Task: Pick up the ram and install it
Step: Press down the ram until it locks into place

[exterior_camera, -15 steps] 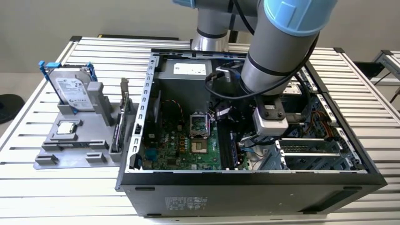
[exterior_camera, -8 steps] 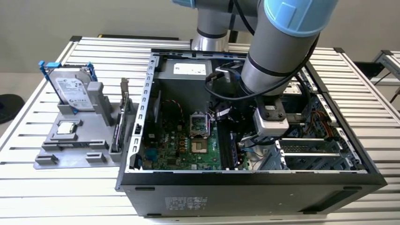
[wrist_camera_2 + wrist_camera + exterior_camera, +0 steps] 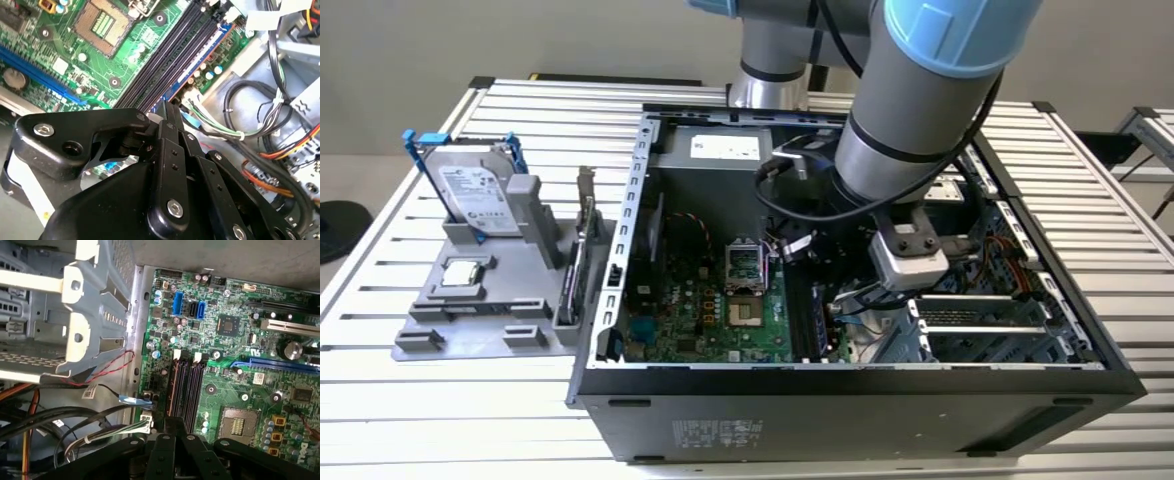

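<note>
— What's the claw (image 3: 167, 107) doing?

— Its two black fingers are drawn together on the near end of the ram (image 3: 197, 60). They press down on it with their tips.

— And where is the ram?

— In the second wrist view it stands on edge as a thin bluish strip. It runs straight away from the claw's tips along the memory slots (image 3: 187, 390), on the outermost of them, the one nearest the board's edge. Whether it is pressed fully home I cannot tell.

— What lies around the claw?

— The green motherboard (image 3: 145, 37) is right beneath it. The other long dark slots lie just beside the ram, parallel to it. Past them, further from the claw, is the bare square processor socket (image 3: 102, 22). On the ram's other side, close to the claw, is a bundle of black, white and orange cables (image 3: 250, 135).

— And from outside?

— In the exterior view the arm reaches down into the open computer case (image 3: 854, 400), which lies on the slatted metal table (image 3: 454, 400). The claw (image 3: 854, 300) sits low inside, over the board.

— Anything outside the case?

— Well apart from the claw, toward the exterior view's left, a grey holder (image 3: 467, 320) sits on the table. A silver-labelled hard drive (image 3: 474, 195) with blue rails stands in it.
</note>
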### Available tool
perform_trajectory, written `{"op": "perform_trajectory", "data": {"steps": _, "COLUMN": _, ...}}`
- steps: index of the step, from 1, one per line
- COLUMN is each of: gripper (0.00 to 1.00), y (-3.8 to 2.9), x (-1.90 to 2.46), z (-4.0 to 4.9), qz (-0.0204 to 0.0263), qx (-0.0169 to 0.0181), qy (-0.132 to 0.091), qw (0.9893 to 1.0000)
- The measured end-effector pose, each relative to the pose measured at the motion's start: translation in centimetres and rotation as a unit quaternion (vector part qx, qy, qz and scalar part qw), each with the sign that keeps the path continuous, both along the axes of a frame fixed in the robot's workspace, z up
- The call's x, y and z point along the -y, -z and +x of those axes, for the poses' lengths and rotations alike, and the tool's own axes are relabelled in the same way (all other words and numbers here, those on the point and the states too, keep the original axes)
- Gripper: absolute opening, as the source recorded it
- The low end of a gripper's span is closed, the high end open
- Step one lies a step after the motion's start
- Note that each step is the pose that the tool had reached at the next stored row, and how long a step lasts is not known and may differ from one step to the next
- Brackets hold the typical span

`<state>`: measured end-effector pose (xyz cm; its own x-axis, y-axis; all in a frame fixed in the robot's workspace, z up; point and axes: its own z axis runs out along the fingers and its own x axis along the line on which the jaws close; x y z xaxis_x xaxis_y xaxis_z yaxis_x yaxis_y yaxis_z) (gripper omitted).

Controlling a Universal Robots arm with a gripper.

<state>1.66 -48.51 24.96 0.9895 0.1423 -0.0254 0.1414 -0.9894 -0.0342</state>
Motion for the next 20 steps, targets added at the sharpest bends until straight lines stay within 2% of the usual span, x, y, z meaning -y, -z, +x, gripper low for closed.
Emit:
{"op": "perform_trajectory", "data": {"steps": 5, "gripper": 0.0, "y": 0.0, "x": -0.04, "z": 0.0, "qz": 0.0, "qx": 0.0, "qy": -0.04, "qw": 0.9992}}
{"op": "perform_trajectory", "data": {"steps": 11, "gripper": 0.0, "y": -0.01, "x": -0.12, "z": 0.01, "qz": -0.0001, "qx": 0.0, "qy": -0.082, "qw": 0.9967}}
{"op": "perform_trajectory", "data": {"steps": 16, "gripper": 0.0, "y": 0.01, "x": -0.14, "z": 0.0, "qz": 0.0003, "qx": 0.0, "qy": -0.119, "qw": 0.9929}}
{"op": "perform_trajectory", "data": {"steps": 20, "gripper": 0.0, "y": 0.03, "x": -0.15, "z": 0.0, "qz": 0.0007, "qx": 0.0001, "qy": -0.147, "qw": 0.9892}}
